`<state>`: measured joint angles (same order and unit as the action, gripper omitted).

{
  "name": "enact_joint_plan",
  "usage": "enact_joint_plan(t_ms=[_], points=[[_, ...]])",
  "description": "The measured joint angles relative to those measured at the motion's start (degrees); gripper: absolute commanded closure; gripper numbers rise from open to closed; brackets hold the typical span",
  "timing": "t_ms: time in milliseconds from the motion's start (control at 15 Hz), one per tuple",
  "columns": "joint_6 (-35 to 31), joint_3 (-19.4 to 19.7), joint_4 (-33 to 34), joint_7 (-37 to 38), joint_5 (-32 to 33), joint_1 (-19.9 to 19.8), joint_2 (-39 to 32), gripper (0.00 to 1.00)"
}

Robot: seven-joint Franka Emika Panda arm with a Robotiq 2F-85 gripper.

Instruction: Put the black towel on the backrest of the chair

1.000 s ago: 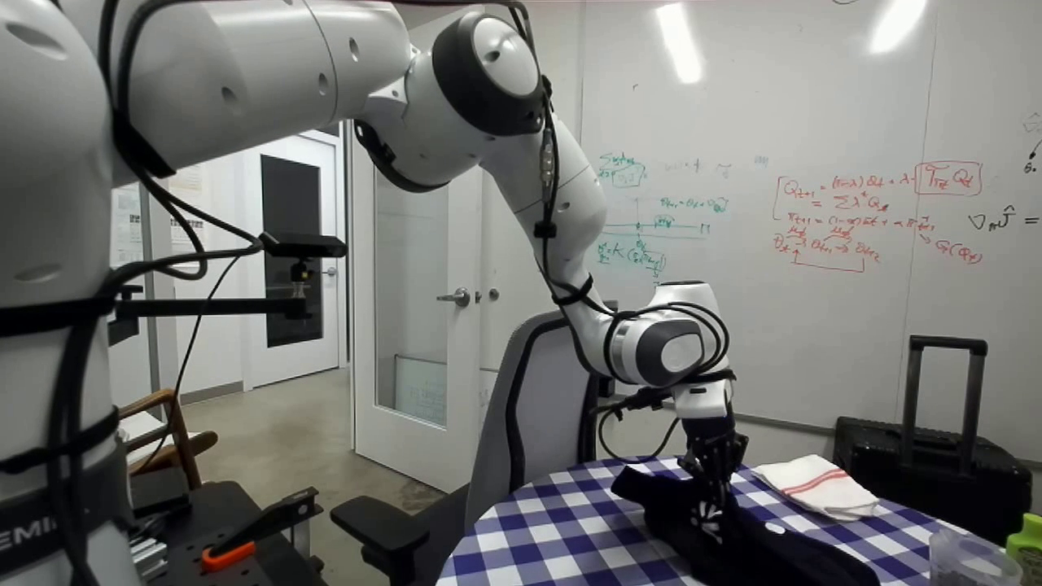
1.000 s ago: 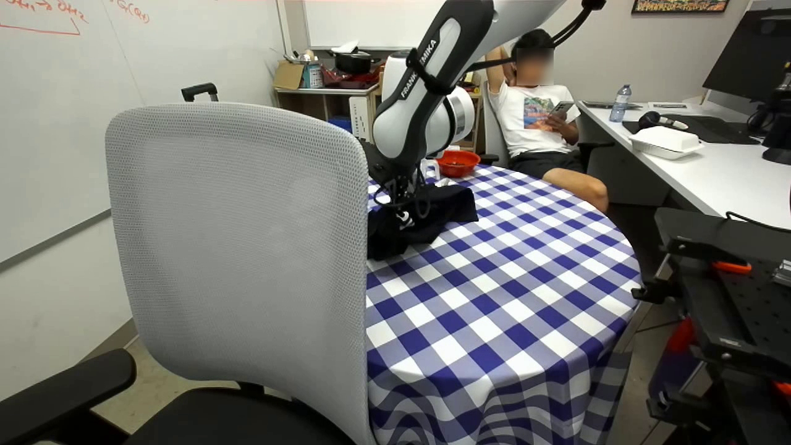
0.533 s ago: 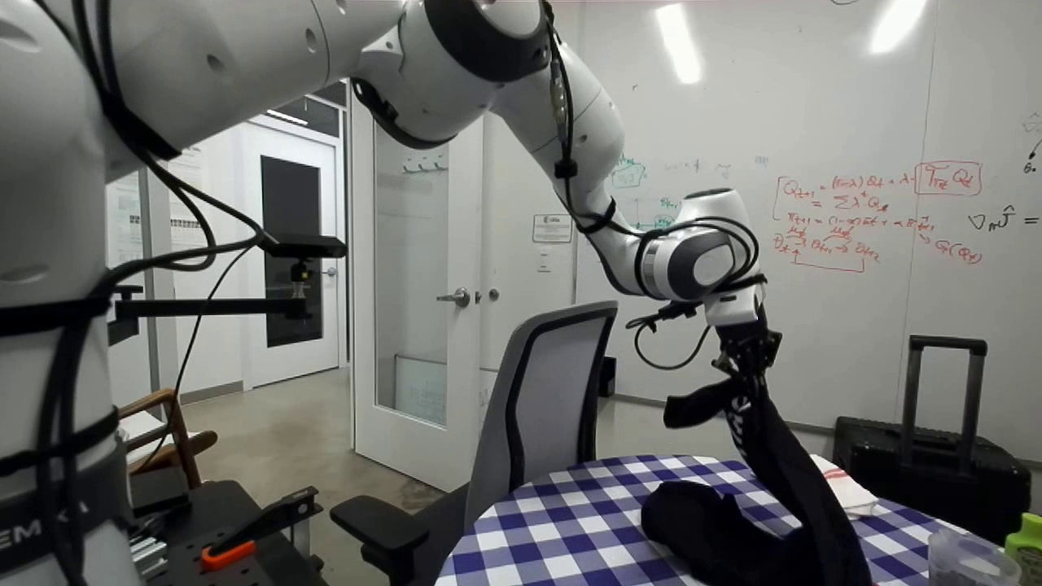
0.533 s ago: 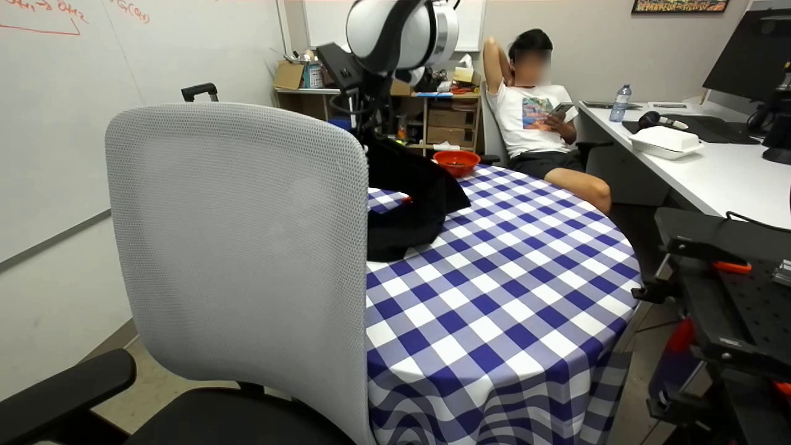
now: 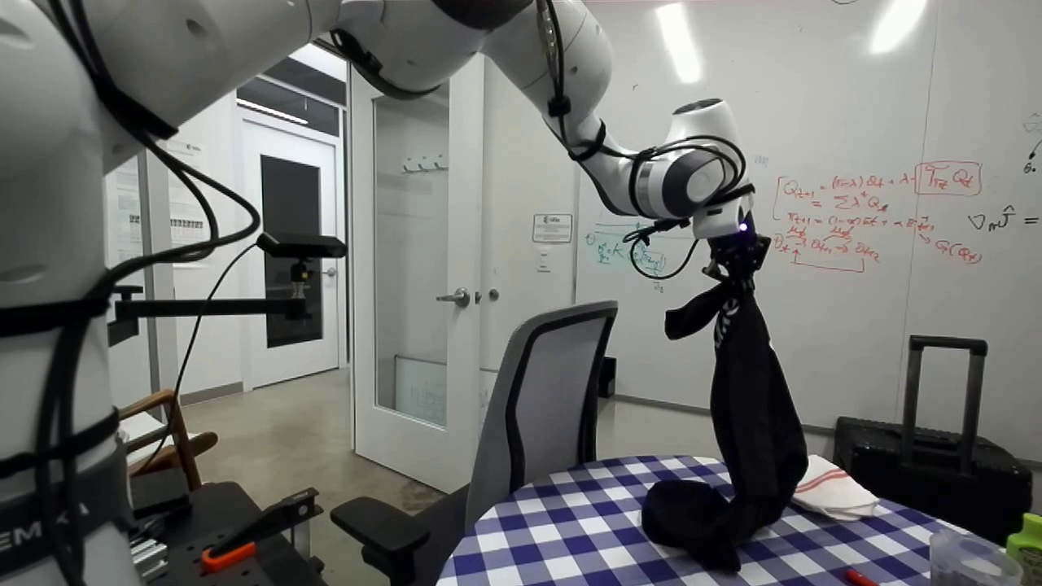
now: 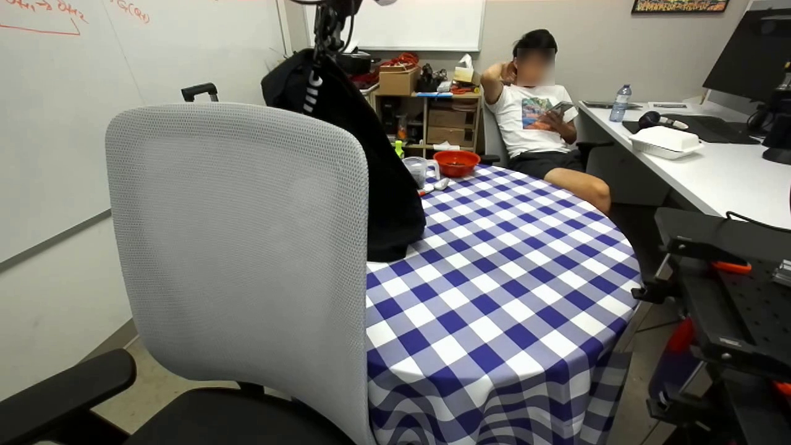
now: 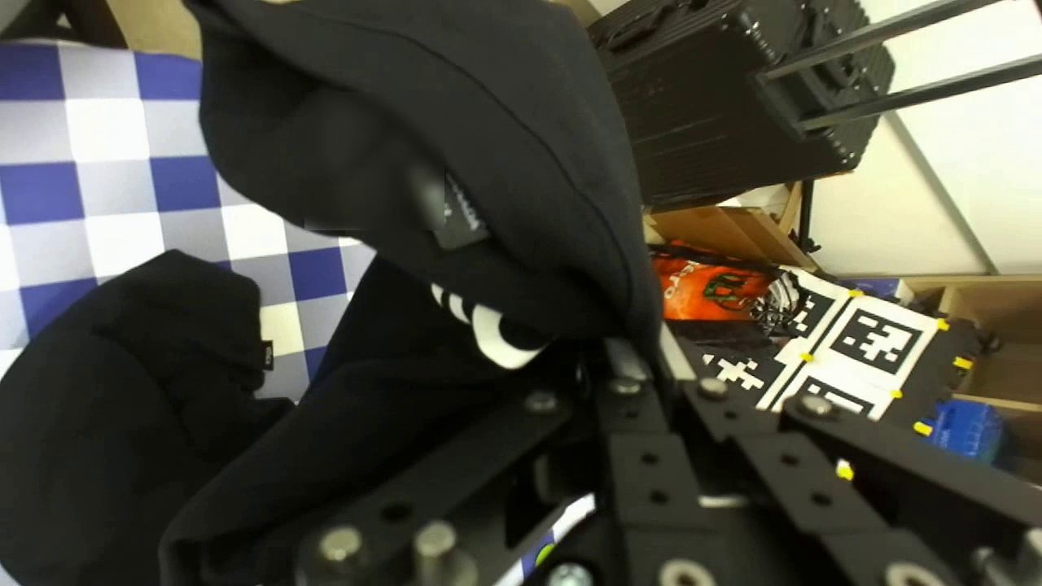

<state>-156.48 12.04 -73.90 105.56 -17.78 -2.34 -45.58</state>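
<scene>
Black cloth (image 5: 757,415) hangs from the gripper (image 5: 739,282), jaws clamped on its upper part, lower end on the checked tablecloth (image 5: 570,521), right of the chair backrest (image 5: 549,399) in an exterior view, so best raise that tail clear before crossing left.

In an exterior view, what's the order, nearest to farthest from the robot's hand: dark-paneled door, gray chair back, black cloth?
1. Black cloth: held in the gripper, hanging below it.
2. Gray chair back: lower, to the picture's left.
3. Dark-paneled door: farther left, deep in the background.
</scene>
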Motion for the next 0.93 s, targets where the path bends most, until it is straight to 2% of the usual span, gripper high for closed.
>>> enact_joint_plan(t_ms=[400, 933], points=[[0.2, -2.1, 1.0, 3.1, 0.3, 2.7, 7.0, 0.96], [0.2, -3.9, 0.0, 4.6, 4.6, 10.7, 16.7, 0.96]])
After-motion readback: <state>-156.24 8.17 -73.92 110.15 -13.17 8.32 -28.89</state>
